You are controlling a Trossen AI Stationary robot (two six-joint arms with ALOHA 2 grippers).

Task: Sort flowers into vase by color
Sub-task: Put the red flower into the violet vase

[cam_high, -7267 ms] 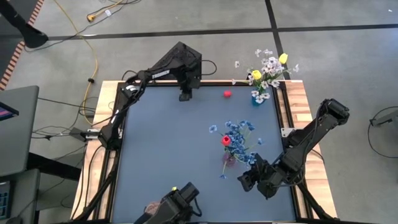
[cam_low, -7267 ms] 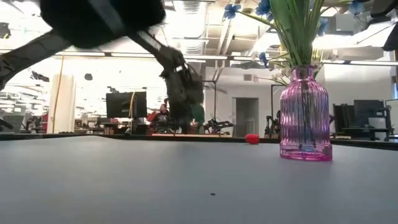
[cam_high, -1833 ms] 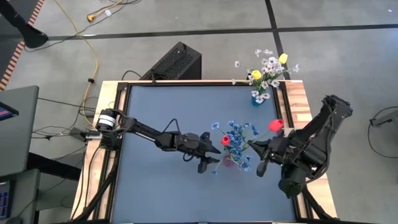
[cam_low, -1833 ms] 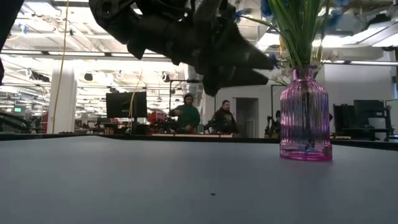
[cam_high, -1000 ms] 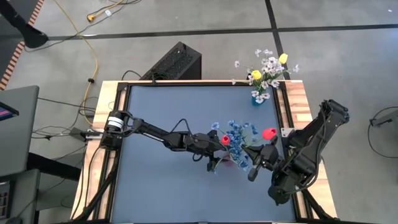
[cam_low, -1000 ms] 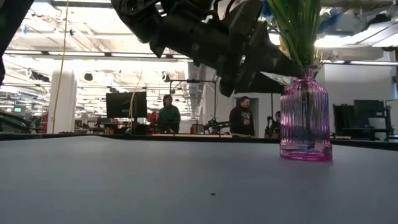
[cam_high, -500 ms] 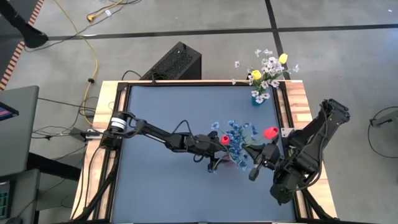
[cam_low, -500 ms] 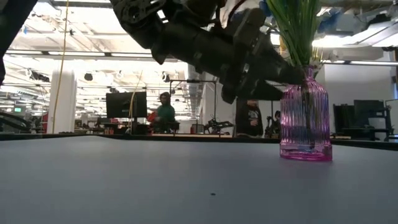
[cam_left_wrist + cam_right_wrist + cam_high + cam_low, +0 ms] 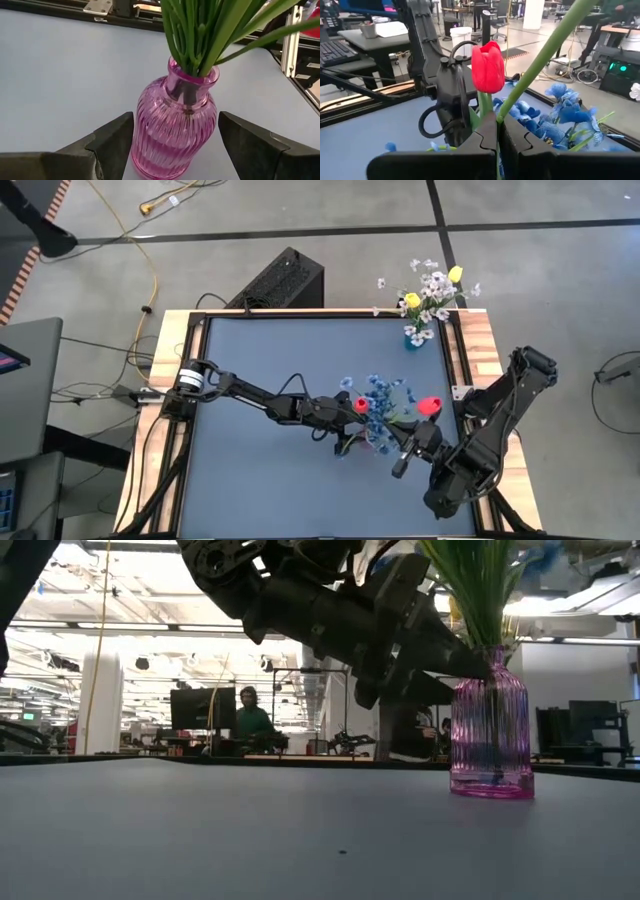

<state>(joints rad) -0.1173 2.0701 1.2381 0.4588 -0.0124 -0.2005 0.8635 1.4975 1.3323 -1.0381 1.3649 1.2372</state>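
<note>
A ribbed pink vase (image 9: 175,135) stands on the table right of its middle. It holds blue flowers (image 9: 382,395) and a red tulip (image 9: 487,67). My left gripper (image 9: 352,442) is open, with one finger on each side of the vase's belly. My right gripper (image 9: 497,125) hovers just right of the vase, toward the near edge. It is shut on the green stem of a second red tulip, whose bud (image 9: 430,405) shows above the bouquet's right side. At the far right corner a small blue vase (image 9: 414,335) holds white and yellow flowers (image 9: 430,288). My left gripper's fingers (image 9: 112,142) stand close against the pink vase's belly (image 9: 150,125), coming level from the table's left; whether they touch it I cannot tell. My right gripper pinches the tulip's stem (image 9: 506,107) between its two shut fingers, which lie across it and come from the table's right. The stem rises slanting out of the fingers and is clear of the table. The fingers hide the part below them.
The table's wooden frame (image 9: 480,330) runs close behind my right arm. A black box (image 9: 285,280) sits beyond the far edge. A person (image 9: 245,720) shows in the room behind the table. The table's left half and near strip lie bare.
My right gripper, now shut on the stem, has carried the red tulip a little toward the near edge, next to the bouquet. My left gripper has come to the vase, risen a little and opened. The vase has not moved.
</note>
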